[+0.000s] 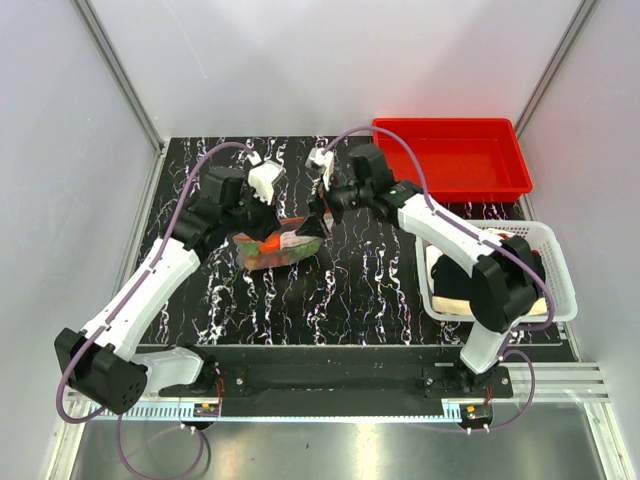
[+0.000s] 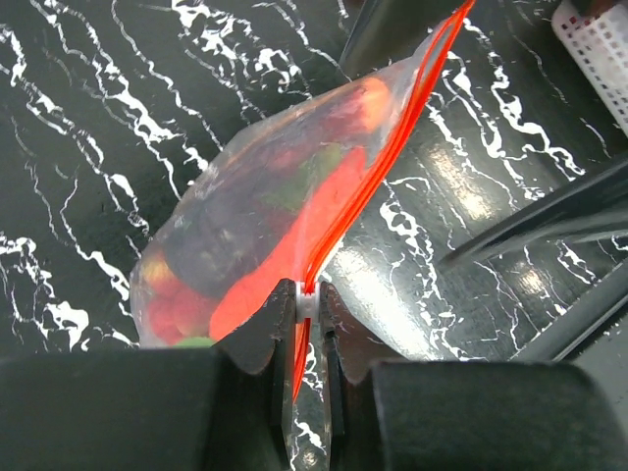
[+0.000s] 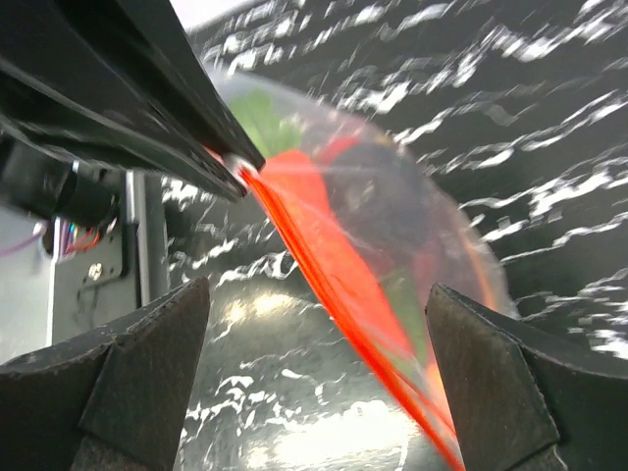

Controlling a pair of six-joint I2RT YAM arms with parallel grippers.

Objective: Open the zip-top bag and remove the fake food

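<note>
The zip-top bag is held up over mid-table, clear, with an orange-red zip strip. Inside it is the fake food: an orange carrot, red tomatoes, a dark purple piece and green leaves. My left gripper is shut on the white zip slider at the strip's near end; it also shows in the top view. My right gripper is wide open, its jaws standing either side of the strip without touching it; it shows in the top view at the bag's right end.
A red bin stands at the back right. A white mesh basket holding a yellow and black item sits at the right, under the right arm. Its corner shows in the left wrist view. Grey walls close the sides.
</note>
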